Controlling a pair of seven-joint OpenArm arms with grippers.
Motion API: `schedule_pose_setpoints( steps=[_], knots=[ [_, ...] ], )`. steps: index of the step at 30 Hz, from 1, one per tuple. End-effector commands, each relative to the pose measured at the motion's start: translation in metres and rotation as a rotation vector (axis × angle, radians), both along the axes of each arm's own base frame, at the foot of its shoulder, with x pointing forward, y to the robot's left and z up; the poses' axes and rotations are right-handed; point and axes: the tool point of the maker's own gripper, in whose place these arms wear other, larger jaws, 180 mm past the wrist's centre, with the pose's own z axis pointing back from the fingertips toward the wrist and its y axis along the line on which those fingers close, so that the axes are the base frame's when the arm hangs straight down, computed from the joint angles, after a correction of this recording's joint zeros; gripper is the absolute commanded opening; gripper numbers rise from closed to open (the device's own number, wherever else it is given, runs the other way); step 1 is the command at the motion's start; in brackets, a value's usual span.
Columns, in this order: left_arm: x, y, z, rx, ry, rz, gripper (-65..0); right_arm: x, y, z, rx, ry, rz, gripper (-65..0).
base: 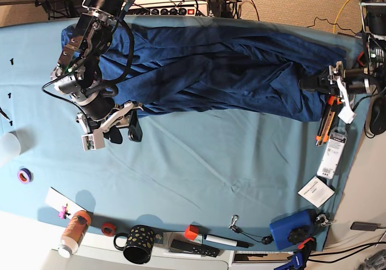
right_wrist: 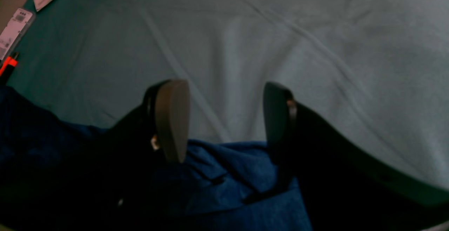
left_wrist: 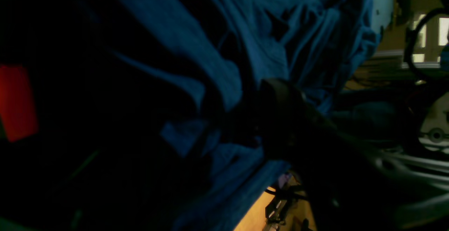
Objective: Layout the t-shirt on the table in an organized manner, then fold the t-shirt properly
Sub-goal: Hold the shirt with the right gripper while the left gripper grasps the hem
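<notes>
Navy-blue t-shirt (base: 217, 71) on light teal table (base: 199, 173); black polka-dotted mug (base: 140, 244).

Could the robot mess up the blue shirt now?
Maybe. The t-shirt is bunched in a long wrinkled strip, so folding now could trap creases. The right gripper is open over the shirt's edge and might pinch the table cloth too. The orange tool beside the shirt could get dragged.

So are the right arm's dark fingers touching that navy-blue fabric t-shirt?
Cannot tell. Right wrist view: open fingers hang over the edge of the navy-blue fabric t-shirt; contact unclear.
</notes>
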Motion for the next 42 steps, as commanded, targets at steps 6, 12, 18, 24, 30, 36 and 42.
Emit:
schedule_pose_setpoints(
  steps=[6,12,18,24,30,36,42],
  knots=[
    [-0.024,-0.001,-0.013,0.025,0.079,-0.045,-35.8,0.007,0.001,0.017,0.008,-0.061,0.002,-32.4],
    [-0.024,-0.001,-0.013,0.025,0.078,-0.045,-54.8,0.007,0.0,0.016,0.002,-0.058,0.0,-32.4],
    [-0.02,-0.001,-0.011,0.026,0.064,-0.049,-60.7,0.007,0.0,0.016,0.002,-0.059,0.0,-32.4],
    [-0.006,-0.001,-0.002,0.027,0.024,-0.051,-65.0,0.007,0.0,0.016,0.002,-0.058,-0.001,-32.4],
    [0.008,-0.005,0.006,0.022,-0.025,-0.061,-65.0,0.007,0.0,0.016,0.002,-0.059,-0.001,-32.4],
    [0.01,-0.003,0.008,0.022,-0.03,-0.057,-65.0,0.007,0.0,0.016,0.003,-0.059,-0.001,-32.4],
    [0.027,0.021,0.026,0.018,-0.1,0.047,-65.0,0.007,0.0,0.017,0.003,-0.061,-0.001,-32.4]
  ],
)
